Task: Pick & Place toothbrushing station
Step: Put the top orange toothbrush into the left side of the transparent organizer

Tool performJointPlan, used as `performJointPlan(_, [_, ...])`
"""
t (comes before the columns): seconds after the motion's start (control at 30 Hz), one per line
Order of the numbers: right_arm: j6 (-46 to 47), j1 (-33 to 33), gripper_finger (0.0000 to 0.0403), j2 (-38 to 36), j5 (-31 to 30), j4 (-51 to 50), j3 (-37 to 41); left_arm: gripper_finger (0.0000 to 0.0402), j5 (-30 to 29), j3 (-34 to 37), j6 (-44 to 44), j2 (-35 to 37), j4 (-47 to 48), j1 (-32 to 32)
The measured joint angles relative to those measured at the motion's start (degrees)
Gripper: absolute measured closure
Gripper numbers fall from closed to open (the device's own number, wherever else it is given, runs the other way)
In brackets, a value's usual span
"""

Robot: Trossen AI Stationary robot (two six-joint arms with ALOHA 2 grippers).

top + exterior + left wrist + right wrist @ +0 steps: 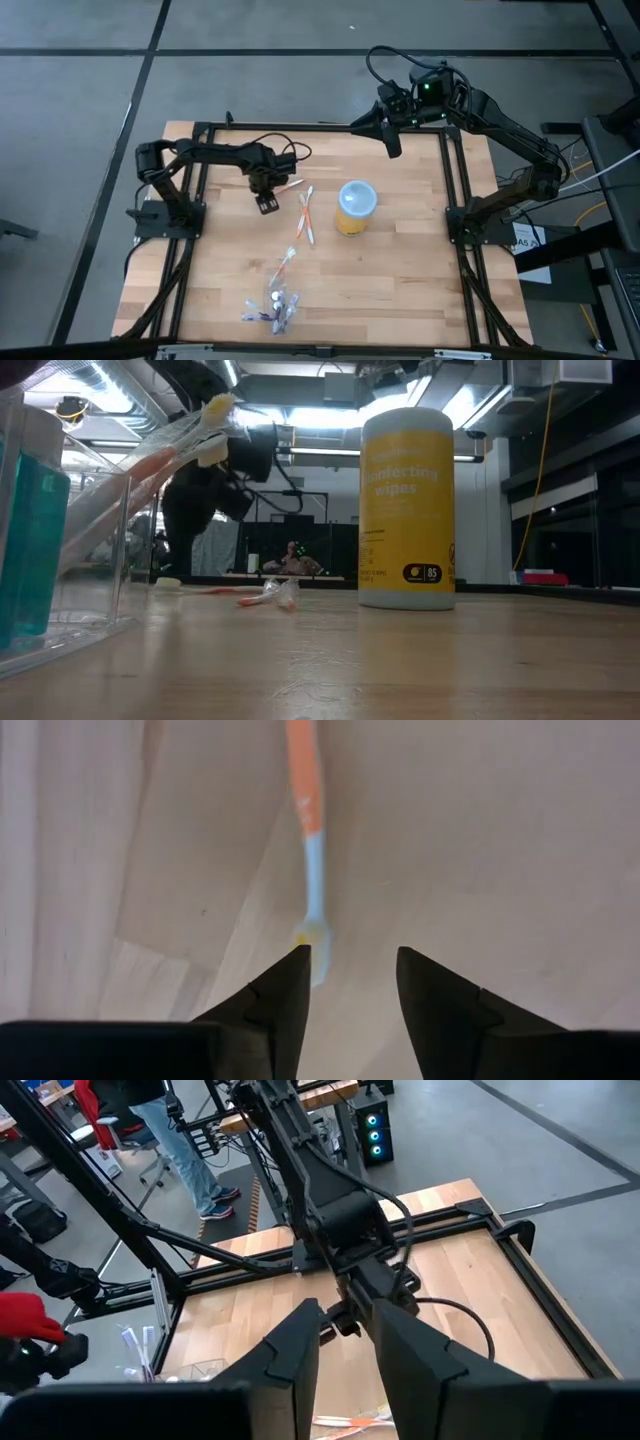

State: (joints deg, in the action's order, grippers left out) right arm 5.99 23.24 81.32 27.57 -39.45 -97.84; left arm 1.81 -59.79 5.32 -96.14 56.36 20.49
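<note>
An orange-and-white toothbrush (pixel 290 186) lies flat on the wooden table; it also shows in the left wrist view (pixel 308 830). My left gripper (pixel 267 203) is open just above it, and the brush head (pixel 313 938) lies by one fingertip, between the fingers (pixel 352 970). More toothbrushes (pixel 305 216) lie beside a yellow canister with a pale-blue top (pixel 355 207), which stands upright. A clear holder with a teal bottle (pixel 30 550) and toothbrushes stands near the front edge. My right gripper (pixel 393 140) is open and empty, raised over the far right edge.
A black metal frame (pixel 455 190) runs along the table's sides and far edge. Bare wood lies to the right of the canister and at the front right. A person stands in the room beyond the table in the right wrist view (pixel 180 1140).
</note>
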Motion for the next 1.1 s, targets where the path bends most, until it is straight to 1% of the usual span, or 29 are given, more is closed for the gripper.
performJointPlan(0.33, [1.08, -0.68, 0.0302, 0.00, -0.15, 0.01, 0.00, 0.0263, 0.16, -0.05, -3.67, -7.61, -1.83, 0.66])
performJointPlan(0.6, [1.08, -1.03, 0.0302, 0.00, -1.52, 0.00, 0.00, 0.0272, 0.30, -0.11, -3.55, -8.69, -2.57, 0.68])
performJointPlan(0.7, [1.06, -1.03, 0.0302, 0.00, -1.67, -0.01, 0.00, 0.0297, 0.35, -0.07, -3.10, -8.74, -2.69, 0.73])
performJointPlan(0.9, [0.91, -1.03, 0.0302, 0.00, -2.61, -0.01, 0.00, 0.0379, 1.46, -0.04, -2.24, -8.76, -2.96, 0.81])
performJointPlan(0.97, [0.89, -1.03, 0.0302, 0.00, -2.73, -0.01, 0.00, 0.0386, 1.97, -0.07, -2.23, -8.80, -2.80, 0.81])
performJointPlan(1.1, [0.92, -1.03, 0.0302, 0.00, -2.73, -0.01, 0.00, 0.0383, 2.48, -0.14, -2.58, -8.70, -1.41, 0.79])
